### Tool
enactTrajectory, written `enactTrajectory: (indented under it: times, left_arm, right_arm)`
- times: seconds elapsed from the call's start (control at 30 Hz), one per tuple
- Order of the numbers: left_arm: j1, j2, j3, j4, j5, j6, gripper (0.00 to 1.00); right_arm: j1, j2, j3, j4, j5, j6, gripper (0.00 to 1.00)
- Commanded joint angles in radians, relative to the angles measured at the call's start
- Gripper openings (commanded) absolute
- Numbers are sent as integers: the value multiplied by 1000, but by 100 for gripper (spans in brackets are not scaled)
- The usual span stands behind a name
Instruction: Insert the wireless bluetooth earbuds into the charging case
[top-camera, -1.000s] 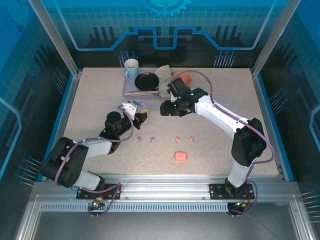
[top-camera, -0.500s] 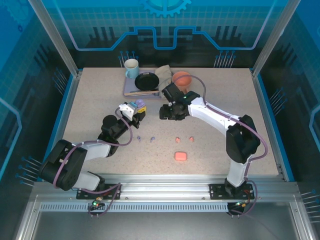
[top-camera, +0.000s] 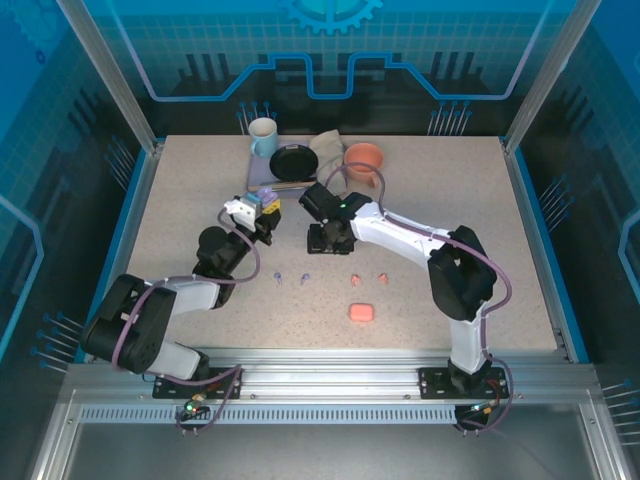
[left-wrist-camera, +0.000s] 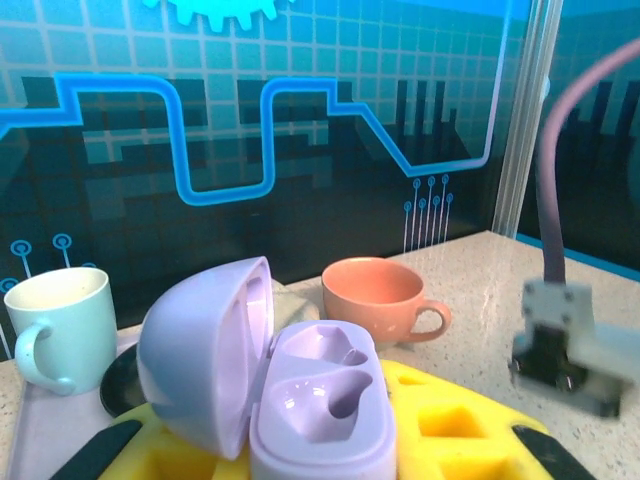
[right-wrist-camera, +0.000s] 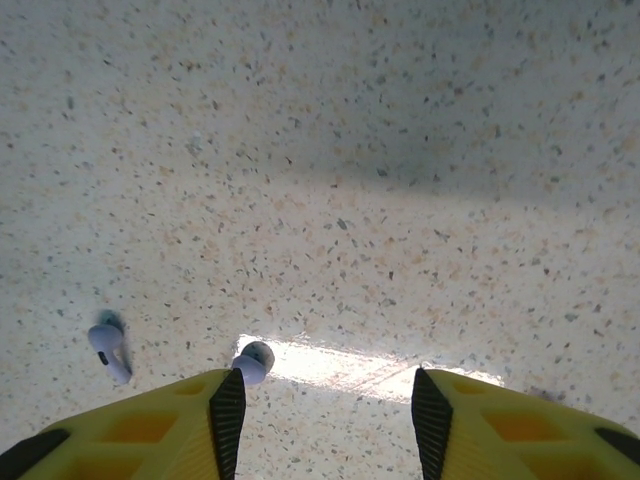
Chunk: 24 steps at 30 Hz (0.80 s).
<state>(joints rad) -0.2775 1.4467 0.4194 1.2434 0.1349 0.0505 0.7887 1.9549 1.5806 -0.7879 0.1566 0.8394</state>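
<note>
In the last second the right arm has swung away from the crockery at the top of the overhead view and come down and leftward. Its right tool (top-camera: 325, 240) now hangs low over the worktop (top-camera: 180, 200), just above the middle of that frame, and the orange cup (top-camera: 364, 158) it was covering stands plain again. From its own camera the jaws stand apart with nothing between them. One lavender earbud (right-wrist-camera: 254, 360) lies right beside the inner edge of the finger on the left of that picture, and a second lavender earbud (right-wrist-camera: 108, 344) lies further out to the left. Meanwhile the left tool (top-camera: 258, 210) has drawn up and to the left a little, keeping its grip on the lavender charging case (left-wrist-camera: 318, 395). The case's lid is thrown open and both moulded wells are bare. To my eye the right arm is lining up for its first pick, with the case held ready to receive. It is not yet centred on the bud, though, so a small shift to the left looks needed before closing. No earbud is in a case yet. The two pink earbuds (top-camera: 355, 278) and the pink case (top-camera: 361, 312) lie lower in the overhead frame, right of centre.
</note>
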Motion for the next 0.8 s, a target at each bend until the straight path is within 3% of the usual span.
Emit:
enactTrajectory:
  times: [0.0, 0.2, 0.43, 0.77]
  left_arm:
    - [10, -2, 56, 74, 23, -39, 0]
    - [27, -16, 89, 58, 25, -51, 0]
    - [29, -15, 85, 65, 28, -60, 0]
    - [41, -23, 75, 67, 28, -67, 0]
  right_arm:
    - [43, 28, 35, -37, 44, 61, 50]
    - [86, 92, 61, -66, 37, 85, 48]
    - [121, 175, 135, -154, 35, 221, 48]
    - [135, 240, 170, -135, -2, 283, 43]
